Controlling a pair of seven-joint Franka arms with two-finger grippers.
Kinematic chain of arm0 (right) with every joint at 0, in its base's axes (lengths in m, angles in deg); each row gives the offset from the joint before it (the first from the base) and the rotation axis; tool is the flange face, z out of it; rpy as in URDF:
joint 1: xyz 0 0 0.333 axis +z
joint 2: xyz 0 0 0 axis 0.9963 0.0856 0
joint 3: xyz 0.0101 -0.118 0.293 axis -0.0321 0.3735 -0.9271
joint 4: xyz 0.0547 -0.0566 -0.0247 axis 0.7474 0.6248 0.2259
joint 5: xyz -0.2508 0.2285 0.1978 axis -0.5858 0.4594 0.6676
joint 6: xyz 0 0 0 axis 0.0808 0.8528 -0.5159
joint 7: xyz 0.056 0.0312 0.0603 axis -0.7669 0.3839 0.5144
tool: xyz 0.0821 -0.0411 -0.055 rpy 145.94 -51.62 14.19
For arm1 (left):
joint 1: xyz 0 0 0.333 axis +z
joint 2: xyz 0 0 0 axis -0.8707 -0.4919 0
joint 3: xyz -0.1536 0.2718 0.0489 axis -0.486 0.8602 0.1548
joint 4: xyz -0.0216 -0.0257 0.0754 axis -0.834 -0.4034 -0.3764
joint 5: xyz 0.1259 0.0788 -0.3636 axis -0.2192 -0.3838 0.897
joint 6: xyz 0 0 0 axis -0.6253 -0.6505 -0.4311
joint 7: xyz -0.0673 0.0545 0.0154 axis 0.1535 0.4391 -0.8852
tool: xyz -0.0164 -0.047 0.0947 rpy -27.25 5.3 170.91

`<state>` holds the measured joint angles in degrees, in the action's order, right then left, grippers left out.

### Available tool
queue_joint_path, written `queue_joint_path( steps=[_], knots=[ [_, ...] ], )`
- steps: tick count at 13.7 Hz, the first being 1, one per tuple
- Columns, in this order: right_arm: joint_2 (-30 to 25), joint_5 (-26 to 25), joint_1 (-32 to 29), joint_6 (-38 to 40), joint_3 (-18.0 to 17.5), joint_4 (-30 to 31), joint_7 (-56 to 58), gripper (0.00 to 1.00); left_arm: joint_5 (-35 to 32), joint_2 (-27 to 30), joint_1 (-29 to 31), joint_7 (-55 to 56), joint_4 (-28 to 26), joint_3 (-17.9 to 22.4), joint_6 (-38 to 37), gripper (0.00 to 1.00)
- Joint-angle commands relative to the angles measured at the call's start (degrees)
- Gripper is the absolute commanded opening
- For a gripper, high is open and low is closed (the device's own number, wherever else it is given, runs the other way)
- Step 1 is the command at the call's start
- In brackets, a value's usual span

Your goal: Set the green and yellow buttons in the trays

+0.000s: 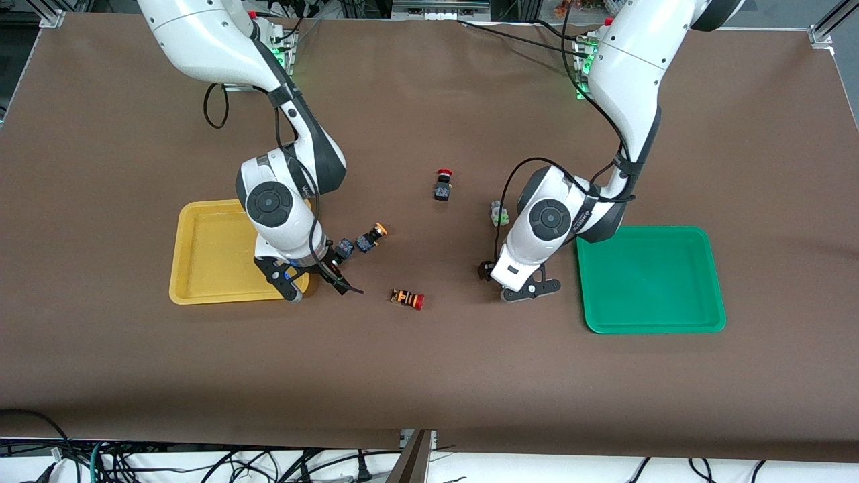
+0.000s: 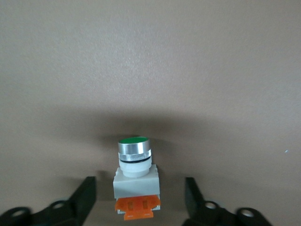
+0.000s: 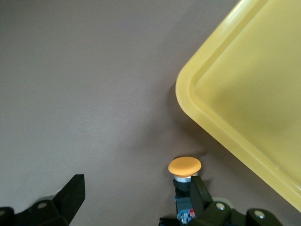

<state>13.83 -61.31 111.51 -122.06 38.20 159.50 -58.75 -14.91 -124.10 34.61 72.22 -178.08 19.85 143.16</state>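
Left gripper (image 2: 138, 200) sits low on the table beside the green tray (image 1: 651, 278) with fingers spread around a green button (image 2: 135, 176) lying on its side – lined up to grab – while right gripper (image 3: 136, 202), jaws apart, straddles a yellow button (image 3: 185, 174) just beside the yellow tray (image 3: 244, 94).

Brown table (image 1: 429, 376) (trays (image 1: 201, 255), buttons (image 1: 408, 298))

The left gripper (image 2: 138, 197) has its jaws spread, and a pale grey-bodied, green-capped push button (image 2: 135, 176) lies between them with bare brown worktop (image 2: 150, 70) ahead. The right gripper (image 3: 134, 200) has an orange-capped black button (image 3: 185, 181) against one jaw, a free gap beside it, and the yellow plastic tray's rim (image 3: 207, 127) close alongside.
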Motion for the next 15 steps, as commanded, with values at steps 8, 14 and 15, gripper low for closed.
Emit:
queue_joint_path(
  steps=[8,14,15],
  knots=[
    [-1.04,0.31,1.61,-10.68,0.08,11.82,-5.88,0.99,-6.69,7.39,1.57,-1.51,1.89,2.28,-17.46,0.16],
    [-0.95,0.31,2.41,-12.26,0.08,14.01,-6.50,0.60,-8.45,11.98,12.54,-25.26,1.80,2.11,-34.92,0.23],
    [-0.87,0.31,2.41,-12.79,0.08,14.28,-6.50,0.49,-8.36,11.54,14.22,-32.82,1.45,2.20,-34.92,0.22]
  ],
)
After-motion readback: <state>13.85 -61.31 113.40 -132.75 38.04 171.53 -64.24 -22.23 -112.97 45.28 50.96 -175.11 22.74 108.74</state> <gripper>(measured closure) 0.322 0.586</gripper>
